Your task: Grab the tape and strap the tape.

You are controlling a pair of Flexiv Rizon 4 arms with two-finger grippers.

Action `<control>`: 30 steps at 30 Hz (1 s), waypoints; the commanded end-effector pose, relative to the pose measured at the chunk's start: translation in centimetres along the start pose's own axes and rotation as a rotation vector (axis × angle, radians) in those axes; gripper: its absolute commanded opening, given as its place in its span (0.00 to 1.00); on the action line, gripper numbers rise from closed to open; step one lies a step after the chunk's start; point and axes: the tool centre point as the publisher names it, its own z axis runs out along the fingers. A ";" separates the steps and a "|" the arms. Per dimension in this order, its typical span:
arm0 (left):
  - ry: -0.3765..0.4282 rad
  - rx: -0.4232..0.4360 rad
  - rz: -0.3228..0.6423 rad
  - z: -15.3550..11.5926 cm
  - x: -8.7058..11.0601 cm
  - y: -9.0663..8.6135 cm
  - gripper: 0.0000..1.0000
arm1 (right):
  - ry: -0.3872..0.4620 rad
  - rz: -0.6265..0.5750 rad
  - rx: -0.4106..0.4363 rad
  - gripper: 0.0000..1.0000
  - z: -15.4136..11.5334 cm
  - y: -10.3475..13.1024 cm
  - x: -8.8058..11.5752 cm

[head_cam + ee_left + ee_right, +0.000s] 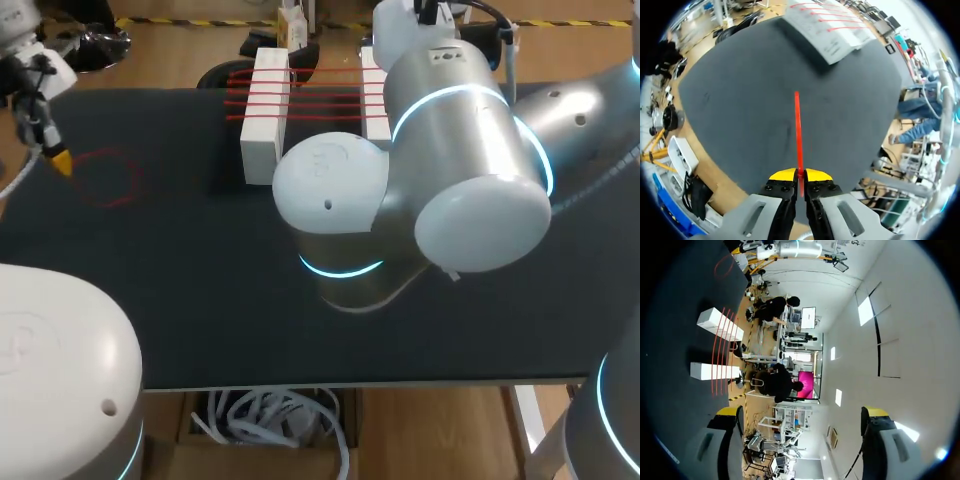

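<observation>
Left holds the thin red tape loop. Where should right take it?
Grip the thin red tape loop at its far end, opposite the left gripper, coming from the white blocks: it runs straight out from those shut fingers, leaving that end free.

- The tape [797,130] is held above the table [200,300] at the frame's left, between the left gripper's [58,160] fingers.
- Two blocks [265,115] stand upper middle, with bands [320,92] across them.
</observation>
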 end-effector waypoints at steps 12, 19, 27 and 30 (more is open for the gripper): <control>0.051 0.031 0.010 0.2 -1.6 0.4 0.45 | 0.007 -0.003 -0.002 1.00 0.0 -0.1 -0.3; 0.051 0.031 0.010 0.2 -1.6 0.4 1.00 | 0.007 -0.003 -0.002 1.00 0.0 -0.1 -0.3; 0.051 0.031 0.010 0.2 -1.6 0.4 1.00 | 0.007 -0.003 -0.002 1.00 0.0 -0.1 -0.3; 0.051 0.031 0.010 0.2 -1.6 0.4 1.00 | 0.007 -0.003 -0.002 1.00 0.0 -0.1 -0.3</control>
